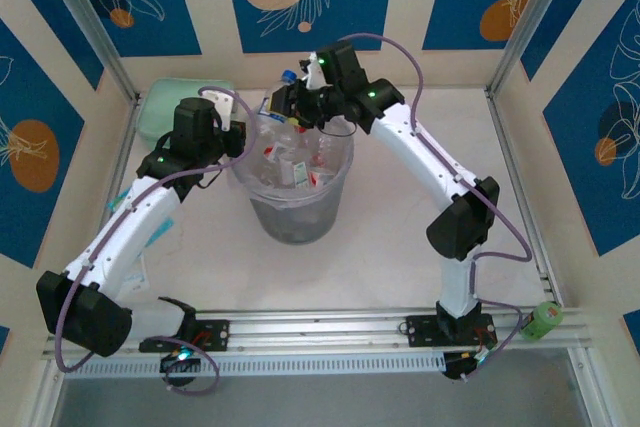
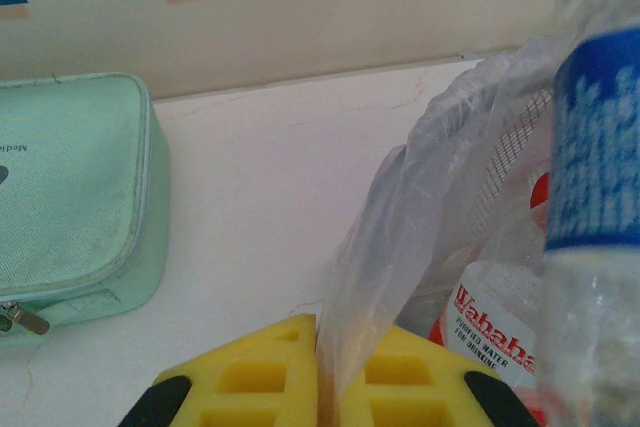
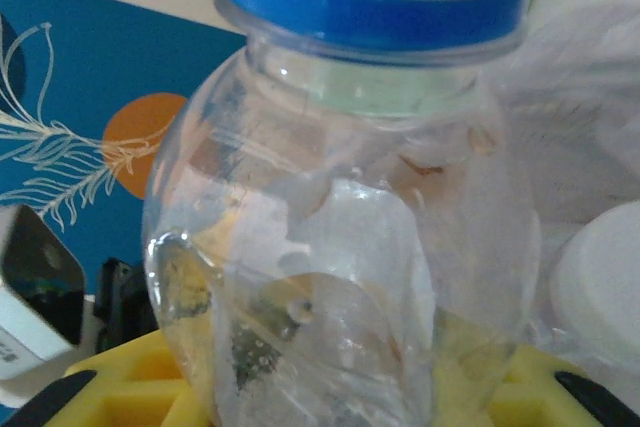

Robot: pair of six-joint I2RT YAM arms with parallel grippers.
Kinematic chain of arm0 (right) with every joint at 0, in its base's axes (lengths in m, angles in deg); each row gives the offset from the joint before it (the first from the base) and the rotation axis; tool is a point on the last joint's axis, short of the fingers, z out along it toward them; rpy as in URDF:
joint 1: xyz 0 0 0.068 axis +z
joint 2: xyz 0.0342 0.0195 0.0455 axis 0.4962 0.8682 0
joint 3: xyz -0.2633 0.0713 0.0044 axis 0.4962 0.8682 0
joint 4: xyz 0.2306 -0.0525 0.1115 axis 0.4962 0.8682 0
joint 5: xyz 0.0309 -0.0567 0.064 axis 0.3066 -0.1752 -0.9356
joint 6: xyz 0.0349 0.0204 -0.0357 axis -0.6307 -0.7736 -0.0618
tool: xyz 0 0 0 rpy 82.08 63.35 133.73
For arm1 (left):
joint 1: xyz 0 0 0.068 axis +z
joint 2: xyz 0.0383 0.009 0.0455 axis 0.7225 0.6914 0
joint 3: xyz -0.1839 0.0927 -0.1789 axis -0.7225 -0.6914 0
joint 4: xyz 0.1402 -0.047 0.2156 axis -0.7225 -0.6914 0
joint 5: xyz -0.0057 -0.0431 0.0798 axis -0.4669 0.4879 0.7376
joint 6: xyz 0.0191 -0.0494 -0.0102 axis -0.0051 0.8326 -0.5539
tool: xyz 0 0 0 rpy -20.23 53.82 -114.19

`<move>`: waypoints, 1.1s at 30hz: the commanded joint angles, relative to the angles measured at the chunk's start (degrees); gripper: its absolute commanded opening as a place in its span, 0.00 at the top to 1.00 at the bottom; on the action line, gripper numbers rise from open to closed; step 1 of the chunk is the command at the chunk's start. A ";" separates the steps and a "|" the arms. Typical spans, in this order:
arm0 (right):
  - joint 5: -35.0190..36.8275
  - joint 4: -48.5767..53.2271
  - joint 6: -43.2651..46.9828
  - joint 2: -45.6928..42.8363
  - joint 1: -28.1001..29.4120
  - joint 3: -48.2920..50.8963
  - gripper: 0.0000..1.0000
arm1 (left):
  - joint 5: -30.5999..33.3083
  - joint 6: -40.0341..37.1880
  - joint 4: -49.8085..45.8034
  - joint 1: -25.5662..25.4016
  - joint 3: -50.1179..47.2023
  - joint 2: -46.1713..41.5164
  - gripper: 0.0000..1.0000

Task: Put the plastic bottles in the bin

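Right end effector is partly open around a blue-capped bottle, hanging over the bin's far rim. Left end effector is pinched tight on the liner at the left rim. Suggest: carry the bottle inward, clear of rim and liner, then release low over the pile. Risk: it catches the liner fold.

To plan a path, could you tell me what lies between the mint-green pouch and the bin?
Bare white table separates the pouch from the bin in the left wrist view; from above, the left gripper, pinching the liner, sits over that gap.
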 commanded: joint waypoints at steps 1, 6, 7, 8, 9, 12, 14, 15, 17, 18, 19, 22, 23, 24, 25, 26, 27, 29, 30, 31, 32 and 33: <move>1.38 3.14 0.81 -0.43 0.66 -2.33 0.56 | 0.01 -0.02 -4.02 -1.07 -1.69 0.49 1.00; 2.88 6.02 2.48 -1.34 0.89 -3.50 0.27 | 0.28 -0.16 -4.05 -1.08 -1.66 0.46 1.00; 3.30 6.43 2.85 -1.80 0.91 -3.50 0.26 | 0.34 -0.25 -4.11 -1.07 -1.66 0.40 1.00; 3.96 6.76 3.24 -2.46 0.85 -3.42 0.25 | 0.39 -0.25 -4.10 -1.07 -1.62 0.40 1.00; 4.91 7.20 3.76 -3.16 0.91 -3.33 0.25 | 0.48 -0.34 -4.15 -1.07 -1.58 0.42 1.00; 8.21 8.58 5.61 -5.08 0.65 -3.33 0.24 | 0.47 -0.34 -4.10 -1.07 -1.68 0.37 1.00; 10.76 9.35 7.02 -6.09 0.51 -3.24 0.25 | 0.38 -0.32 -4.10 -1.11 -1.67 0.46 1.00; 11.84 9.55 7.74 -6.40 0.47 -3.16 0.27 | 0.31 -0.32 -4.11 -1.07 -1.68 0.49 1.00; 12.52 9.45 8.69 -6.43 0.60 -3.15 0.33 | 0.29 -0.37 -4.10 -1.07 -1.62 0.58 1.00; 12.52 9.25 8.98 -6.20 0.74 -3.24 0.38 | 0.29 -0.34 -4.10 -1.07 -1.67 0.65 1.00; 12.40 9.02 9.18 -5.75 1.02 -3.37 0.43 | 0.29 -0.32 -4.10 -1.11 -1.66 0.73 1.00; 11.57 9.27 10.36 -2.91 2.25 -5.59 0.58 | 0.29 -0.37 -4.10 -1.07 -1.66 0.77 1.00; 11.56 10.02 10.88 -1.33 2.69 -7.23 0.62 | 0.37 -0.44 -4.12 -1.13 -1.66 0.75 1.00; 11.56 11.01 11.30 0.36 3.12 -9.13 0.64 | 0.44 -0.45 -4.18 -1.16 -1.66 0.75 1.00; 11.53 11.75 11.57 1.76 3.48 -10.65 0.65 | 0.47 -0.53 -4.18 -1.16 -1.72 0.69 1.00; 11.40 12.25 11.75 3.23 3.83 -12.29 0.66 | 0.54 -0.57 -4.13 -1.17 -1.66 0.73 1.00; 11.29 12.43 11.83 4.57 4.19 -13.66 0.67 | 0.51 -0.50 -4.10 -1.16 -1.67 0.68 1.00; 11.04 12.48 11.98 6.81 4.71 -15.51 0.68 | 0.56 -0.54 -4.11 -1.16 -1.72 0.73 1.00; 10.86 12.64 11.97 8.00 4.92 -16.33 0.69 | 0.58 -0.49 -4.10 -1.16 -1.76 0.67 1.00; 11.00 12.65 11.97 8.85 5.07 -16.81 0.71 | 0.56 -0.58 -4.10 -1.16 -1.80 0.78 1.00; 11.35 12.80 11.98 9.77 5.28 -17.03 0.72 | 0.63 -0.57 -4.05 -1.21 -1.75 0.75 1.00; 11.47 13.20 11.77 10.70 5.41 -17.01 0.72 | 0.65 -0.64 -4.04 -1.16 -1.75 0.83 1.00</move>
